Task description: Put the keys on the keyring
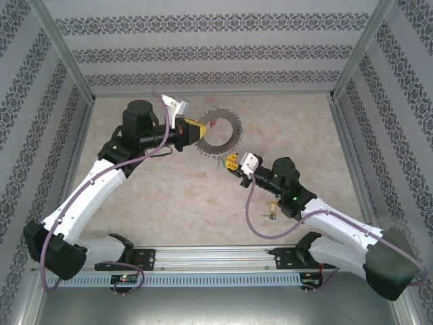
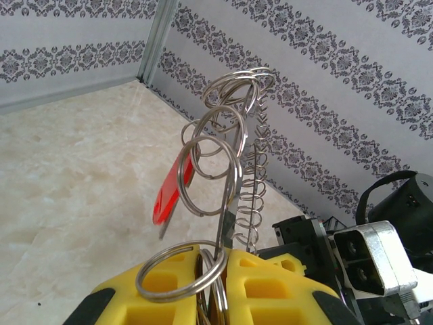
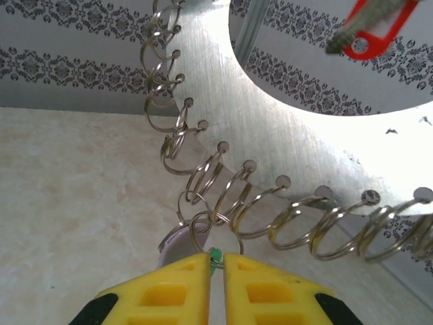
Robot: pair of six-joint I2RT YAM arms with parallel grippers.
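- The keyring (image 1: 234, 135) is a flat hoop of brushed grey metal with a wide round hole. Small holes are punched along its rim, and each carries a silvery wire link (image 3: 172, 145), so the edge looks fringed.
- It is held off the table (image 1: 169, 196) near the middle, tilted, between the two grippers.
- A red key (image 3: 375, 27) hangs at the ring's inner edge.
- The left gripper (image 1: 194, 130) is clamped on the ring's left rim, its yellow fingers (image 2: 270, 291) closed on the plate's edge.
- The right gripper (image 3: 215, 261) sits at the lower rim, its fingers almost together, pinching a sliver of a green key (image 3: 215, 255) just under a link.
- A lilac tag (image 3: 170, 245) lies beside that pinch.
- A yellowish piece (image 1: 272, 208), too small to make out, lies on the table by the right arm.
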